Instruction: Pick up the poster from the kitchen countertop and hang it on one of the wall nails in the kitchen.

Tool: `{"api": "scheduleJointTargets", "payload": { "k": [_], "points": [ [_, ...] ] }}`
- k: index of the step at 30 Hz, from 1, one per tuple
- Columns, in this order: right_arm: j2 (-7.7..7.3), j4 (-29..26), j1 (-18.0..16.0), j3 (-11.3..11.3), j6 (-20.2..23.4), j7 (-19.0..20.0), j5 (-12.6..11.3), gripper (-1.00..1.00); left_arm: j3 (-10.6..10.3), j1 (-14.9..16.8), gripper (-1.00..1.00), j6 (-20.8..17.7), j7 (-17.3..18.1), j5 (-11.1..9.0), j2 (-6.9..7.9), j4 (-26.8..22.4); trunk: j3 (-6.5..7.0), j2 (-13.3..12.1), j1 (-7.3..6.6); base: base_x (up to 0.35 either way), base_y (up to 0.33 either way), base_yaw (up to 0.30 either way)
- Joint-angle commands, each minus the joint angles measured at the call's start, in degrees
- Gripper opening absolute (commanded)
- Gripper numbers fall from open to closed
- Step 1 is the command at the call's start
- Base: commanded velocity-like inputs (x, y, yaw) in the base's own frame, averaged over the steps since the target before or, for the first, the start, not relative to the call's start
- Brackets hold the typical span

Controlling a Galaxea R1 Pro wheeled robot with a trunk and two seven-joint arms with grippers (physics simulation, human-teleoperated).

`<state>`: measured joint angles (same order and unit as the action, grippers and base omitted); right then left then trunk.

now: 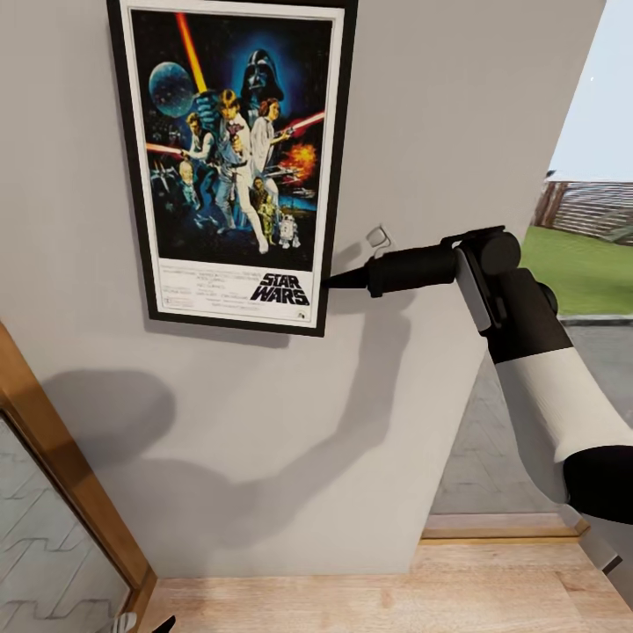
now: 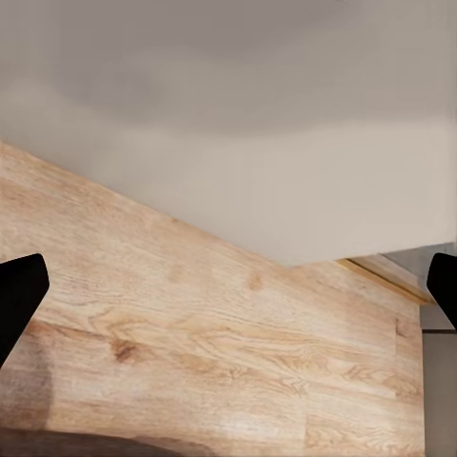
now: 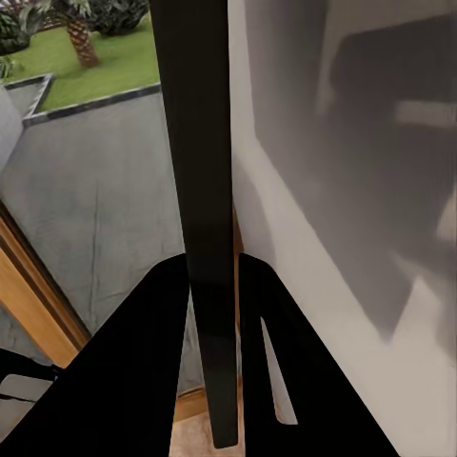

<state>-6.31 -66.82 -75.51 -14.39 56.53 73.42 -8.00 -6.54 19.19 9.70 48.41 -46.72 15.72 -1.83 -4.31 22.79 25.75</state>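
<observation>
While outstretched, right claw pinches poster edge.

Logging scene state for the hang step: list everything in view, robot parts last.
poster: 1, black frame, white border, blue-black artwork; held in front of the wall, right edge pinched by the right hand
wall: 1, pale grey; ahead, carrying the arm's shadow
wall hook: 1, thin pale wire; on the wall, right of the poster
wooden floor: 1, light oak planks; below the wall
wooden frame: 1, brown with a glass pane; lower left
lawn: green, outdoors at right
left hand: 1, black fingertips wide apart, over the floor
right hand: 1, black, shut on the poster's edge
</observation>
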Motion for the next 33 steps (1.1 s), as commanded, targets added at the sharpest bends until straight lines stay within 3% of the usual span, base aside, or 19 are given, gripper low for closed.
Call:
{"api": "scheduleJointTargets", "payload": {
  "k": [1, 33],
  "points": [
    [-0.09, 0.0, -0.1, -0.1, 0.5, 0.0, -0.2, -1.00, -0.4, 0.1, 1.00, 0.4, 0.1, -0.3, 0.01, 0.0, -0.13, 0.1, 0.04, 0.000, 0.000, 0.000],
    [-0.33, -0.2, 0.8, 0.0, 0.1, 0.0, -0.3, -1.00, -0.4, 0.1, 1.00, 0.4, 0.0, -0.3, 0.01, 0.0, -0.13, 0.1, 0.04, 0.000, 0.000, 0.000]
  ]
}}
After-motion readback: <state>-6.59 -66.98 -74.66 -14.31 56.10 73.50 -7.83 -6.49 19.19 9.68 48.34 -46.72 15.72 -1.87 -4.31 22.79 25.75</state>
